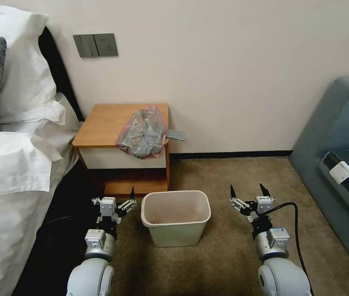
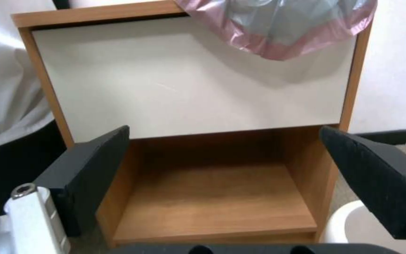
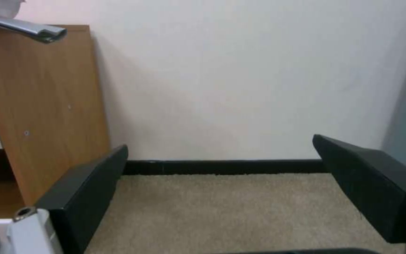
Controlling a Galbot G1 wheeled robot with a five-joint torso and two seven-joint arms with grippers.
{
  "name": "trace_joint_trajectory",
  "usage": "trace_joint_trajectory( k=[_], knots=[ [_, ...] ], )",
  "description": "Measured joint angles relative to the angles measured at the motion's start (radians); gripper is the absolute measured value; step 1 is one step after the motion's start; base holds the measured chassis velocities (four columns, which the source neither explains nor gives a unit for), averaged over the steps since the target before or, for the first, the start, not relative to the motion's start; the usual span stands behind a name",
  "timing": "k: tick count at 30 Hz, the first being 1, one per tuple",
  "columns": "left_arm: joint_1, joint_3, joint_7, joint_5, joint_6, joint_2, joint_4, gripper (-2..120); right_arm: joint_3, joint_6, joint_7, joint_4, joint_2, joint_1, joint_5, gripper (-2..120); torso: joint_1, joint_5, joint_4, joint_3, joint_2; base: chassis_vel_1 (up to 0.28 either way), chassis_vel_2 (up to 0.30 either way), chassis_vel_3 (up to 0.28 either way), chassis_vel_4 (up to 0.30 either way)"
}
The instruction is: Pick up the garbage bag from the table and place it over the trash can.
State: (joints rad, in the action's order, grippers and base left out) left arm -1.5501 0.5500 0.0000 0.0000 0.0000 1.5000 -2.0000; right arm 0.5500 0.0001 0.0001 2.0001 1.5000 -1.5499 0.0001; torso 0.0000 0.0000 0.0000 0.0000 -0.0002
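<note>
The garbage bag (image 1: 143, 132) lies crumpled on the right front part of the table (image 1: 100, 125), its pinkish rim hanging over the white front panel; the left wrist view shows that overhang (image 2: 278, 31) above the panel of the table (image 2: 189, 84). The cream trash can (image 1: 176, 217) stands empty on the carpet in front of the table. My left gripper (image 1: 117, 193) hangs open left of the can, facing the table's lower shelf, with black fingers (image 2: 90, 173) spread. My right gripper (image 1: 248, 190) is open to the can's right, low over the carpet, facing the wall, fingers (image 3: 85, 197) apart.
A bed with white sheets (image 1: 14, 156) borders the left side. A grey sofa (image 1: 338, 156) stands at the right. A flat grey object (image 1: 176, 135) sticks out past the table's right edge. Brown carpet (image 1: 223, 181) lies open between can and sofa.
</note>
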Motion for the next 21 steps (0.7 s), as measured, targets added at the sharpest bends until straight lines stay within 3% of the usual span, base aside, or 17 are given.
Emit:
trace_joint_trajectory(
  k=[21],
  knots=[
    [0.0,0.0,0.0,0.0,0.0,0.0,0.0,100,0.0,0.0,0.0,0.0,0.0,0.0,0.0,100,0.0,0.0,0.0,0.0,0.0,0.0,0.0,0.0,0.0]
  ],
)
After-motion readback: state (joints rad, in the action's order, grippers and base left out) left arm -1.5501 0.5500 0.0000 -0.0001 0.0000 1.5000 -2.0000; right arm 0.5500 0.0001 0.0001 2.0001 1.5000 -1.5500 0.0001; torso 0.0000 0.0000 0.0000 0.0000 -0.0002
